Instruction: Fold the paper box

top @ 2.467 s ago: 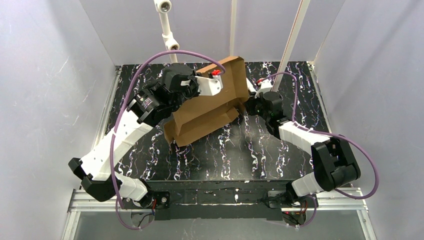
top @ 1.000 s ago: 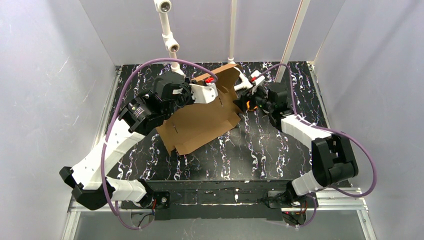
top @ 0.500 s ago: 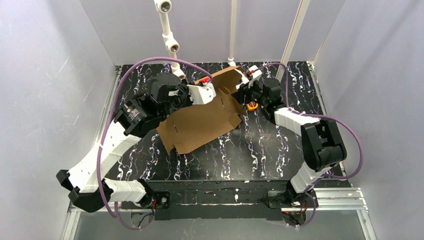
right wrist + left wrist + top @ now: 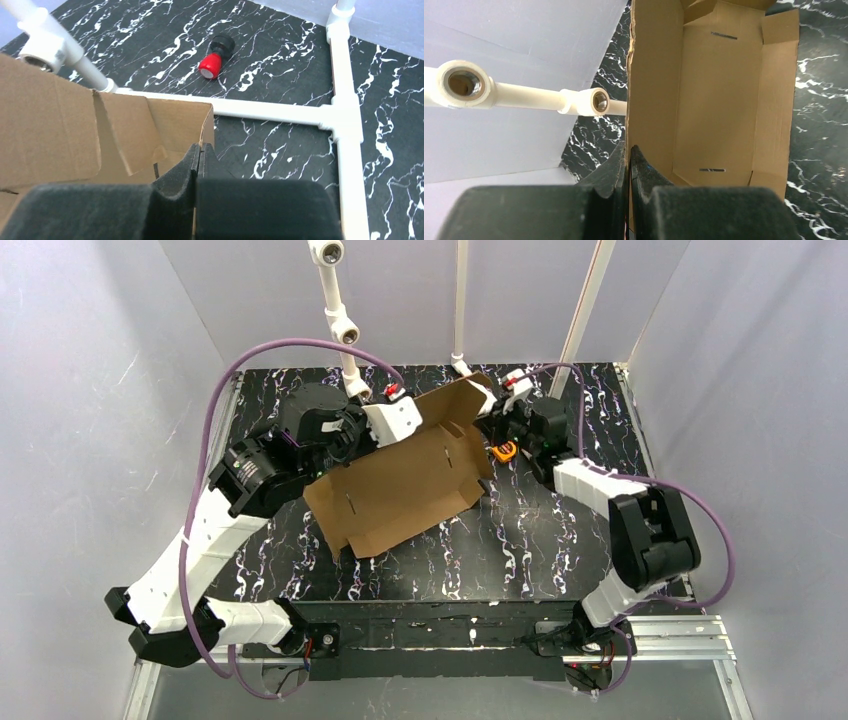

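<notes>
The paper box (image 4: 400, 485) is an open brown cardboard tray with slots in its floor, lying tilted across the middle of the marbled table. My left gripper (image 4: 416, 417) is at its far left wall; in the left wrist view the left gripper (image 4: 628, 150) is shut on the top edge of that wall of the paper box (image 4: 719, 100). My right gripper (image 4: 488, 414) is at the far right corner. In the right wrist view the right gripper (image 4: 200, 148) is shut on the edge of the end wall of the paper box (image 4: 50, 130), beside a loose corner flap.
A white pipe frame (image 4: 335, 310) rises at the back of the table, its tubes close behind the box (image 4: 340, 100). A small black piece with a red cap (image 4: 212, 60) lies on the table beyond the pipe. Pale walls enclose the table (image 4: 560, 540) on three sides.
My right gripper has closed on the box's far right wall edge. The left arm has drawn the box a little toward the front of the table.
</notes>
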Motion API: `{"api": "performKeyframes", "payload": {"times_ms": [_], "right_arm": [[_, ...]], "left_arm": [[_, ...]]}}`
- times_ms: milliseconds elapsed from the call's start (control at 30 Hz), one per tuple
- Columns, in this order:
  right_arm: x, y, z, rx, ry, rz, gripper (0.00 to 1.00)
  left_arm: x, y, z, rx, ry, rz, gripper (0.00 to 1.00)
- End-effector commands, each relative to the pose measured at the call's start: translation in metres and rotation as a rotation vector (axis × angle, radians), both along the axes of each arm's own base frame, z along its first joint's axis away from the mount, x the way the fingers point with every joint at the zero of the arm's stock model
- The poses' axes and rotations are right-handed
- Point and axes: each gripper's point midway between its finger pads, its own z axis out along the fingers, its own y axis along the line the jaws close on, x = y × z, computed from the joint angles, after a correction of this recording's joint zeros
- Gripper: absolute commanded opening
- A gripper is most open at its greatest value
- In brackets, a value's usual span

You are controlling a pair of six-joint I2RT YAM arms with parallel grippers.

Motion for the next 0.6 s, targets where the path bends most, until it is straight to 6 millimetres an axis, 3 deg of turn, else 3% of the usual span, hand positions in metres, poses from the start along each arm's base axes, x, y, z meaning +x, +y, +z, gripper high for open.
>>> {"api": "performKeyframes", "payload": {"times_ms": [0,200,567], "right_arm": [[-0.024,-0.005,0.045,0.091,-0.111,0.003,0.01],[-0.049,-0.007,0.043,0.123,-0.145,0.045,0.01],[-0.077,-0.011,0.019,0.073,-0.133,0.099,0.01]], "left_arm": [[-0.023,-0.003,0.020,-0.173,0.068,-0.007,0.00],[-0.044,-0.009,0.018,-0.302,0.202,0.007,0.00],[-0.080,-0.025,0.004,-0.524,0.448,0.025,0.00]]}}
